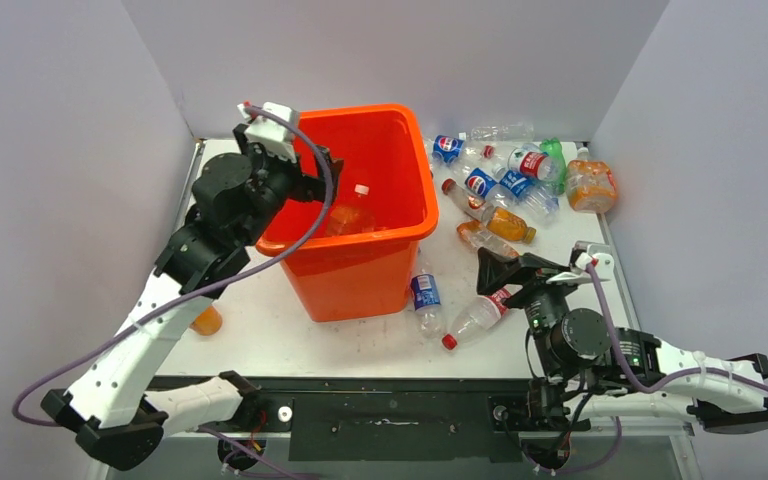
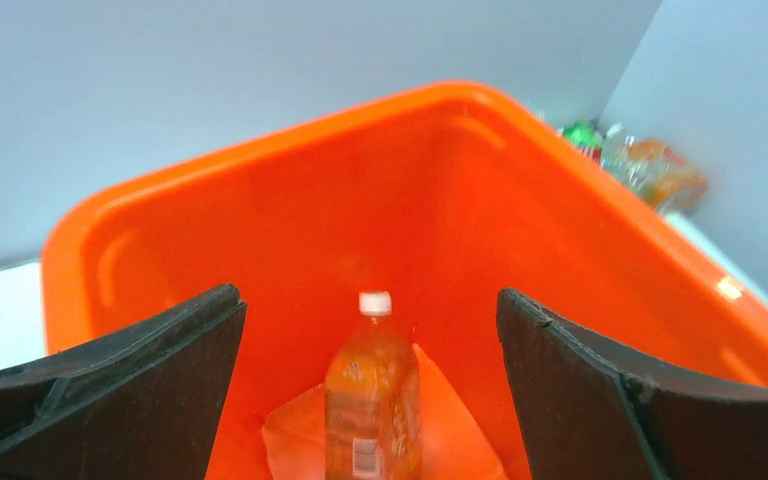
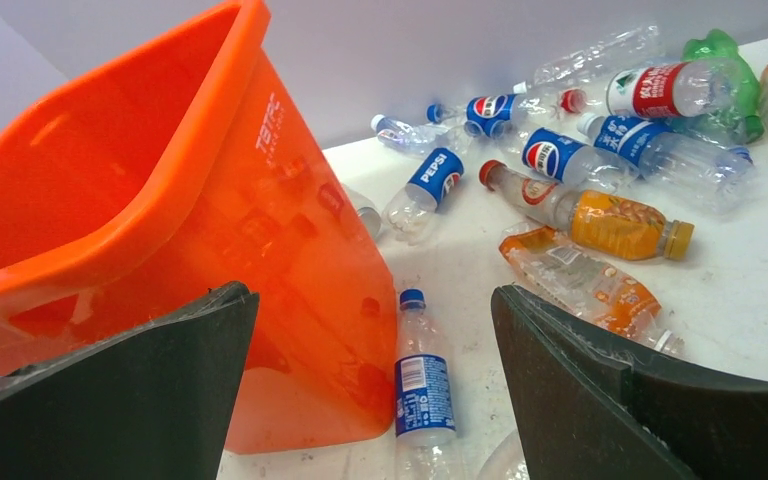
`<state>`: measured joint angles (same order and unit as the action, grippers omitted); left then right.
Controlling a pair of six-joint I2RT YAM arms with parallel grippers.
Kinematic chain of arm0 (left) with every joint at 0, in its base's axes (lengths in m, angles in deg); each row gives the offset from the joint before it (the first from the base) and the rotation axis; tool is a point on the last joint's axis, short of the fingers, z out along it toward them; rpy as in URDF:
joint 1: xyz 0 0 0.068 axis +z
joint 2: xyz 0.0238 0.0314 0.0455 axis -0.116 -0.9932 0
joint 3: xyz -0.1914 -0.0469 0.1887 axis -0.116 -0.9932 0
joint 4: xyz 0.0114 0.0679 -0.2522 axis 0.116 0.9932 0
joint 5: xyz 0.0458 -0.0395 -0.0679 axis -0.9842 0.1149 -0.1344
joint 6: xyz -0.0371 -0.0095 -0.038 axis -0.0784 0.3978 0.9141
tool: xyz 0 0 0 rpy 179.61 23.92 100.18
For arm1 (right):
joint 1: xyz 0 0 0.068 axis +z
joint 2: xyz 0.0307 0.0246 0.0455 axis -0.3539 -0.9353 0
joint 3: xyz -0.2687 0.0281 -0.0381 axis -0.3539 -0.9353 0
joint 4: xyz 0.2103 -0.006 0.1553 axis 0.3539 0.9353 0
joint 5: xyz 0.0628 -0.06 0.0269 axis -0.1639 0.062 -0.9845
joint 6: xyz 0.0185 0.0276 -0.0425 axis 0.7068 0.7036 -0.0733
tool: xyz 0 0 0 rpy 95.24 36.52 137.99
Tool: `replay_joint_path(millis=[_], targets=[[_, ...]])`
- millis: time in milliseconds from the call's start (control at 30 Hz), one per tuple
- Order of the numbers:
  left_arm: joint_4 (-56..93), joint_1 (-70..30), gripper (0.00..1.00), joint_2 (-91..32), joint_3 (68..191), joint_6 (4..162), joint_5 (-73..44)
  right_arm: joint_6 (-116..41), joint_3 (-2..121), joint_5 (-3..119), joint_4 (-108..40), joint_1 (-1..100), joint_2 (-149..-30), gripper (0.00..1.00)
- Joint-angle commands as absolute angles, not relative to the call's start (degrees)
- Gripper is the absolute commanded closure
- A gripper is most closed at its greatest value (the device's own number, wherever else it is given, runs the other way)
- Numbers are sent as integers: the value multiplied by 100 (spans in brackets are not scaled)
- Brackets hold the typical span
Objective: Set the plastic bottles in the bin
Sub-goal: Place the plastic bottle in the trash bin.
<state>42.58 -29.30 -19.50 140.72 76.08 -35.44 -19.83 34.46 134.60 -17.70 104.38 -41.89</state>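
1. Nearest the top camera, both arm bases sit at the table's (image 1: 290,340) front edge, the left one on the left.
2. Left arm reaches up and forward, its wrist bent so the left gripper (image 1: 322,185) hangs over the near-left rim of the bin (image 1: 360,270). Its jaws stand wide apart and hold nothing.
3. Seen from the left wrist, one orange bottle (image 2: 373,400) with a white cap lies inside the bin, between and below the two dark fingers (image 2: 140,390).
4. Right arm is raised, elbow out to the right, with the right gripper (image 1: 505,268) aimed toward the bin's near-right corner. Its jaws are also spread wide and empty.
5. Directly ahead of the right gripper, one blue-labelled clear bottle (image 3: 422,385) lies just beside the bin's wall, cap pointing away.
6. One red-capped clear bottle (image 1: 475,320) lies beside it, far below the right gripper.
7. A heap of bottles sits on the right of the table, reaching up to the bin's side; I count roughly ten, though overlaps make this uncertain: several clear with blue labels, one with a red label (image 3: 660,90), one green (image 3: 725,55), three with orange contents (image 3: 615,222).
8. One more orange bottle (image 1: 206,320) rests on the table beside the left arm, partly hidden.
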Motion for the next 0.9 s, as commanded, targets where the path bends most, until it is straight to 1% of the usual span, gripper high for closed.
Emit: replay_joint_path(millis=[0,100,200,367,467,533,600,700,800,833,867], targets=[[3318,-2928,4,-1239,14029,7911,-3777,-829,3826,13815,-387,10429,-4179,10],[2969,-2929,4,-711,13574,7837,-3899,-151,3991,13933,435,10429,-4401,10],[2400,-2929,4,-119,12858,7681,-4128,51,3967,13869,652,10431,-4588,10],[1589,-2928,4,478,12109,7533,-4235,121,3976,13694,681,10244,-4937,10],[1366,-2929,4,534,11957,7489,-4173,-537,4029,12975,170,9710,-5268,10],[1275,-2929,4,529,11924,7470,-4144,-616,4140,12412,179,8990,-5594,10],[1264,-2929,4,515,11920,7460,-4142,-846,4080,11591,-116,7950,-5728,10],[1294,-2922,4,504,11898,7438,-4171,-1157,3745,9652,-780,5905,-5769,10],[1238,-2920,4,526,11810,7314,-4212,-978,3407,7572,-1212,3817,-6203,10],[1184,-2919,4,528,11754,7223,-4250,-732,3244,7077,-1380,3203,-6356,10],[1124,-2913,4,536,11698,7187,-4297,-560,3080,6907,-1539,3031,-6488,10]])
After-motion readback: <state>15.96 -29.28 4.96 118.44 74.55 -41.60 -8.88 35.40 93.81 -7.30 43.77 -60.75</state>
